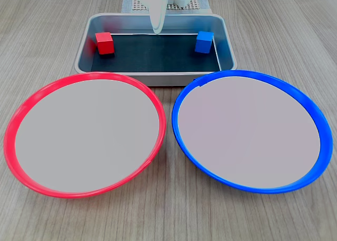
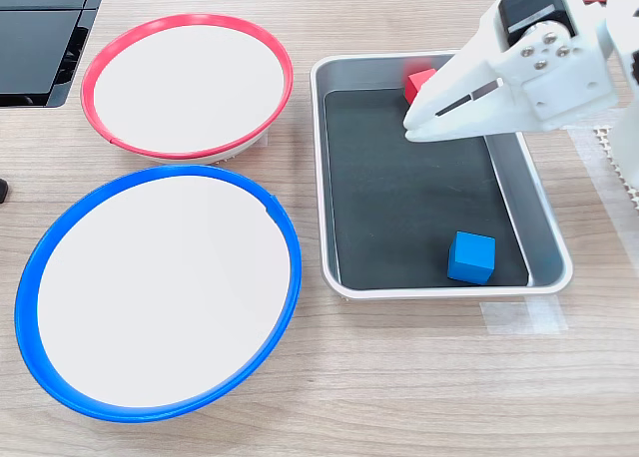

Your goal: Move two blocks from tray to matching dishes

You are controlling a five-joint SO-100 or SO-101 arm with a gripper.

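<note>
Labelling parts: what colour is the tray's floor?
Dark, nearly black; the tray floor shows best in the second exterior view.

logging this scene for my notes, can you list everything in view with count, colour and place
red block: 1, bright red, in the tray, at the first exterior view's left end
blue block: 1, bright blue, in the tray, at the first exterior view's right end
tray: 1, silver-grey with dark floor, on the table behind the dishes in the first exterior view
red dish: 1, red rim, pale grey centre, empty, first exterior view's left
blue dish: 1, blue rim, pale grey centre, empty, first exterior view's right
table: 1, grey wood grain, under everything
gripper: 1, white, above the tray near the red block, holding nothing
</note>
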